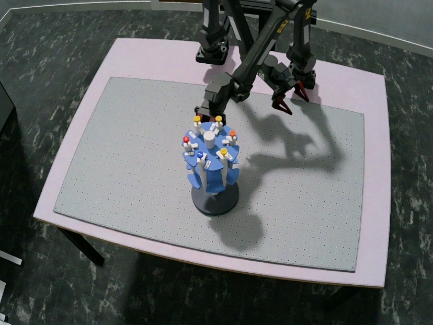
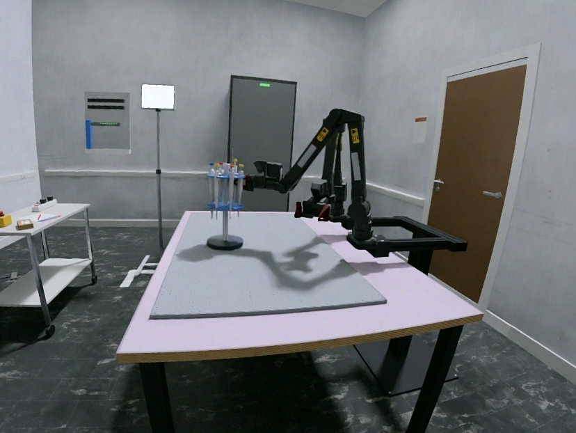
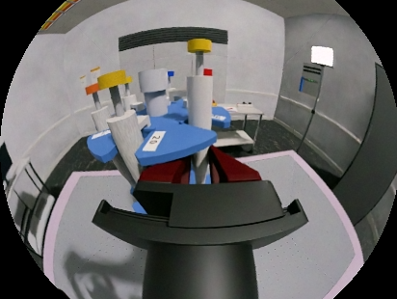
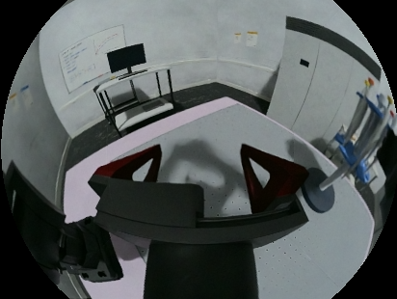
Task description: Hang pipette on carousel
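Observation:
My left gripper [image 1: 205,120] [image 2: 246,182] [image 3: 199,149] is shut on an upright white pipette [image 1: 197,128] [image 3: 198,96] with a yellow button, at the arm side of the carousel's blue head [image 1: 217,166] [image 3: 178,145]. The blue sector labelled 20 crosses in front of the pipette's body in the left wrist view. In the top view its finger hook points inward, towards the white centre knob [image 1: 209,139] [image 3: 154,92]. Whether the hook tip is behind the rail is hidden, and the volume print is unreadable. My right gripper [image 1: 299,107] [image 2: 311,210] [image 4: 200,148] is open and empty.
Other pipettes hang around the head, including one with a yellow button [image 1: 218,119] [image 3: 112,78], a red-topped one [image 1: 186,139] and a blue-topped one [image 1: 200,154]. The dark round base [image 1: 215,206] [image 2: 224,243] [image 4: 319,195] stands on the perforated grey board [image 1: 122,157].

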`<state>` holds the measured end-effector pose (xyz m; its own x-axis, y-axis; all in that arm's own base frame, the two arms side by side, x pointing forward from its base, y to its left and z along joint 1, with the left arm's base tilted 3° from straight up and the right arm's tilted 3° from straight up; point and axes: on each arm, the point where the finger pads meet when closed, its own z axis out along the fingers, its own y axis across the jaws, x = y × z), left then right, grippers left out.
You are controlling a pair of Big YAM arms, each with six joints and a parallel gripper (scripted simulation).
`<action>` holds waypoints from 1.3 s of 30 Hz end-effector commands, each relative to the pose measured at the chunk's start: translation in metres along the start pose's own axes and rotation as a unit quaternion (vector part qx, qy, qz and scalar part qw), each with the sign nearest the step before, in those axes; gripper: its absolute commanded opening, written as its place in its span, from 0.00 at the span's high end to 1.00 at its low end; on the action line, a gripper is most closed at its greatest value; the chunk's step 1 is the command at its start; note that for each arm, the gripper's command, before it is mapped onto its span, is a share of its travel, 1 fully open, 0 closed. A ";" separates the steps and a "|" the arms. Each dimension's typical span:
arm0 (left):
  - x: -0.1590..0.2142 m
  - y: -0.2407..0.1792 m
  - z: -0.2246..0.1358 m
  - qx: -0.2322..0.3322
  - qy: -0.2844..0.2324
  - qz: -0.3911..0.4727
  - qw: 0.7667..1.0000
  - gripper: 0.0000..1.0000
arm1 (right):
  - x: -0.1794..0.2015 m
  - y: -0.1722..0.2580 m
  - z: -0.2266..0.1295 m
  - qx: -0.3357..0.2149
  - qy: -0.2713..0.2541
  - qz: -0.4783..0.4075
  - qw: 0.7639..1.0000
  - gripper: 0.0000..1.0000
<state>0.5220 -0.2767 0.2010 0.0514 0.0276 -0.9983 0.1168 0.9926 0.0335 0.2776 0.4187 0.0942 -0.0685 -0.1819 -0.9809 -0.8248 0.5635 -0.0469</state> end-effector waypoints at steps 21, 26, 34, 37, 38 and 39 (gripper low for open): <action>0.021 0.011 0.004 -0.006 0.001 -0.003 1.000 0.85 | -0.016 0.009 0.001 -0.010 -0.015 -0.007 1.000 0.00; 0.012 0.008 0.010 -0.007 -0.008 -0.005 1.000 0.85 | -0.016 0.009 0.001 -0.010 -0.015 -0.007 1.000 0.00; 0.001 -0.003 0.000 0.008 -0.012 -0.007 1.000 0.85 | -0.016 0.009 0.001 -0.010 -0.015 -0.007 1.000 0.00; 0.002 -0.001 0.005 0.004 -0.012 -0.007 1.000 0.64 | -0.016 0.009 0.001 -0.010 -0.015 -0.007 1.000 0.00; 0.002 -0.001 0.005 0.004 -0.012 -0.007 1.000 0.64 | -0.016 0.009 0.001 -0.010 -0.015 -0.007 1.000 0.00; 0.002 -0.001 0.005 0.004 -0.012 -0.007 1.000 0.64 | -0.016 0.009 0.001 -0.010 -0.015 -0.007 1.000 0.00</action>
<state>0.5228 -0.2754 0.1826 0.0432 0.0321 -0.9986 0.1267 0.9912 0.0373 0.2776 0.4187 0.0942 -0.0685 -0.1819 -0.9809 -0.8248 0.5635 -0.0469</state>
